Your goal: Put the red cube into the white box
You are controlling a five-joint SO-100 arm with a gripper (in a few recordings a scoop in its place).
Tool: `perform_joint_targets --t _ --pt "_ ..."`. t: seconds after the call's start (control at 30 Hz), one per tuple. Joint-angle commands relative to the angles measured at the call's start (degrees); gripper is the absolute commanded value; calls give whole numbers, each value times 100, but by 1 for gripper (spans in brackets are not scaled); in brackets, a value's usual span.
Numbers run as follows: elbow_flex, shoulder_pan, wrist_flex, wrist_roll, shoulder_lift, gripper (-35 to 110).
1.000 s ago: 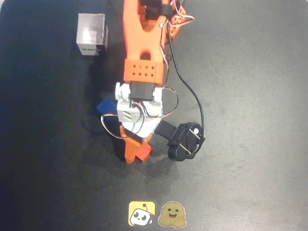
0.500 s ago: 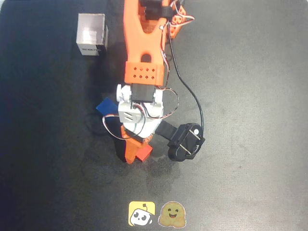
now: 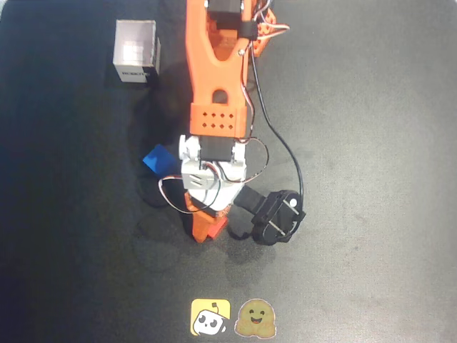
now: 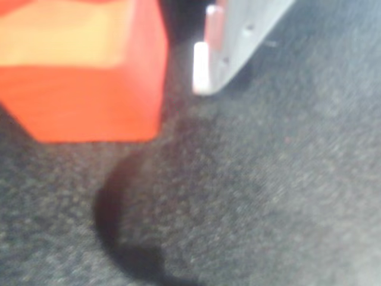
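The red cube sits well below the white box, at the gripper. The jaws have not closed yet. It looks light, rigid; pinch opposite flat faces.

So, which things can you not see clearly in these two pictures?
- The red cube: in the overhead view the gripper covers most of it; in the wrist view it is blurred and cut off at the top edge.
- The label on the white box: too small to read.
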Motion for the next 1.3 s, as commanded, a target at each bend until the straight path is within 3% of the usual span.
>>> perform_joint_targets --t 0.0,0.13,0.7,0.97,1.27 --pt "-18 79 -44 114 44 12" --pt "-18 193 26 185 114 0" --pt "-1143 545 2118 844 1740 0" --pt "-967 1301 2549 1916 2681 0" --pt "-976 2549 3278 2259 3516 0"
